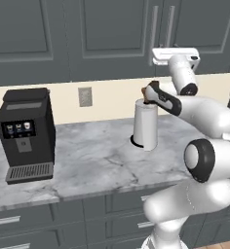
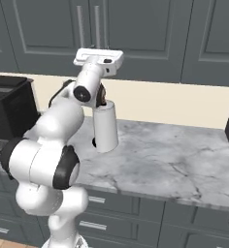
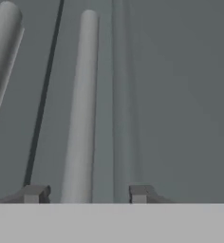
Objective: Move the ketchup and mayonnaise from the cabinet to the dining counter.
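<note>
The dark grey cabinet (image 1: 112, 29) (image 2: 136, 34) hangs above the worktop with its doors shut, so the ketchup and the mayonnaise are hidden. The dining counter is out of view. My gripper (image 1: 169, 52) (image 2: 98, 54) is raised to the lower ends of the two vertical silver handles (image 1: 154, 26) (image 2: 97, 22). In the hand view, the gripper (image 3: 88, 193) straddles one handle (image 3: 83, 104). Its fingertips (image 3: 35, 193) stand apart, with a gap on each side of the bar. The other handle (image 3: 4, 42) lies beyond the door seam.
A white paper-towel roll (image 1: 146, 124) (image 2: 106, 127) stands on the marble worktop (image 1: 87, 160) (image 2: 174, 160) behind my arm. A black coffee machine (image 1: 25, 133) (image 2: 7, 109) sits at the left. Drawer fronts (image 1: 63, 214) run below the worktop.
</note>
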You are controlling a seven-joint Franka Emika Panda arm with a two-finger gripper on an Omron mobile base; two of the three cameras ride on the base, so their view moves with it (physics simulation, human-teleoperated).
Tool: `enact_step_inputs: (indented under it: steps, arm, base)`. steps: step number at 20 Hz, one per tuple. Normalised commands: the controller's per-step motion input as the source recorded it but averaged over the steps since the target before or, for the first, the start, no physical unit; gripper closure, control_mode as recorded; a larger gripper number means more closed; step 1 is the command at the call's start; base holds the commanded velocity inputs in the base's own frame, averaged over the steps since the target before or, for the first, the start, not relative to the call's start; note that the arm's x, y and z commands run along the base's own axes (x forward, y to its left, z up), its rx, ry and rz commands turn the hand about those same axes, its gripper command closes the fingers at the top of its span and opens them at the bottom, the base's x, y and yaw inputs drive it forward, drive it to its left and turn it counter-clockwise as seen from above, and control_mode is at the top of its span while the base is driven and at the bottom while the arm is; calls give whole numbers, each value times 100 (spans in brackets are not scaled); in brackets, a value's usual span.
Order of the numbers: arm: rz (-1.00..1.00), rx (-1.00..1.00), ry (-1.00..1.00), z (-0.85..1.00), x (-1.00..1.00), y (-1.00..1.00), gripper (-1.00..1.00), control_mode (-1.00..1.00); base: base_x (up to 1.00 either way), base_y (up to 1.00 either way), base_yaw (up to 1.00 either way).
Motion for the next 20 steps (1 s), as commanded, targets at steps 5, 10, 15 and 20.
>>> enact_step_inputs:
  steps: [5,10,15,20]
  arm:
    - [-16,0,27,37,0,-96,100,-100]
    - [-13,3,30,33,-3,-100,100,-100]
    - [-9,3,22,24,-35,-100,100,-100]
    - [-5,7,13,22,-66,-100,100,-100]
  base:
    - [0,0,0]
    - [0,0,0]
    - [0,0,0]
    - [0,0,0]
